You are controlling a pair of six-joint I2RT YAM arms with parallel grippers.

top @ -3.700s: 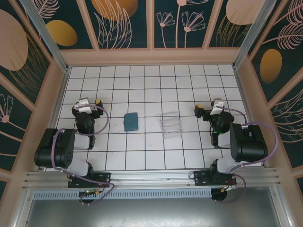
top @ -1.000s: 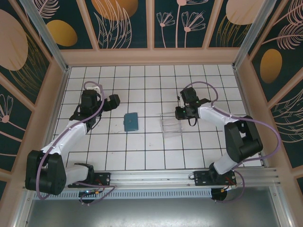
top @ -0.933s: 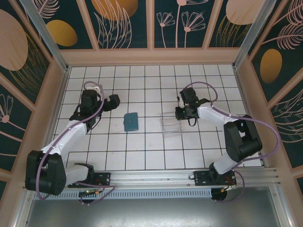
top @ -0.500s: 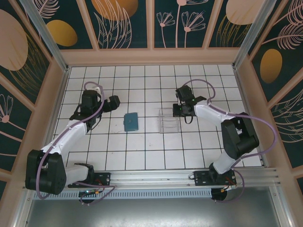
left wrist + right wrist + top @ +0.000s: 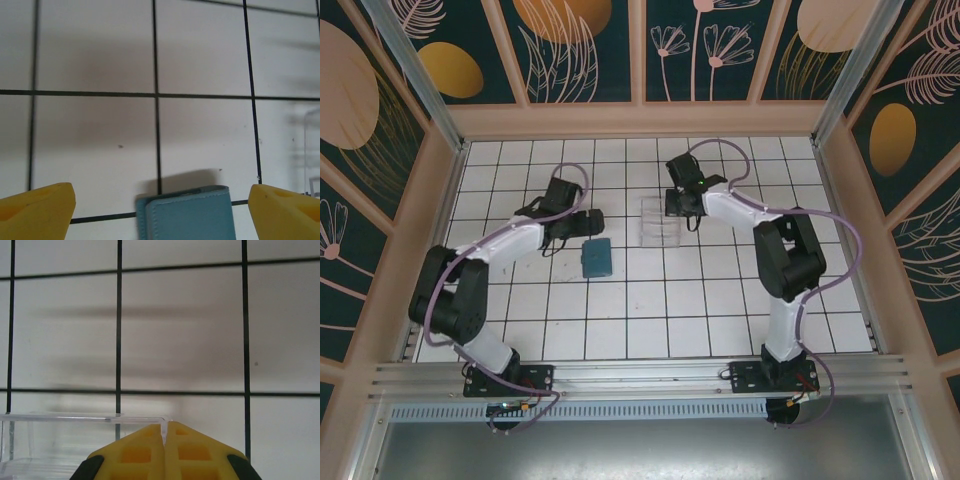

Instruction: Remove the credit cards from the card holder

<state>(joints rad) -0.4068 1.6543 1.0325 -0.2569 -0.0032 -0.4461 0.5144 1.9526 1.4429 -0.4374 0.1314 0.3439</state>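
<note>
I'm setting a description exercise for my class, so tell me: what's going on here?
Two robot arms work over a tiled table. The left gripper hangs open over the far edge of the wallet, lined up with it but not gripping. The wallet lies closed and flat. The right gripper is shut on a wall of the clear tray, which sits to the wallet's right.

Counted on the desk (image 5: 720, 300): one teal card holder (image 5: 596, 258), a single folded piece. One clear plastic tray (image 5: 658, 222). Two robot arms, namely left arm (image 5: 505, 243) and right arm (image 5: 775, 245). Two pincers, one per arm: left pincer (image 5: 585, 223), right pincer (image 5: 672, 203). Two yellow fingertips (image 5: 35, 207) on each pincer, four altogether. One desk, tiled white with black grid lines.
</note>
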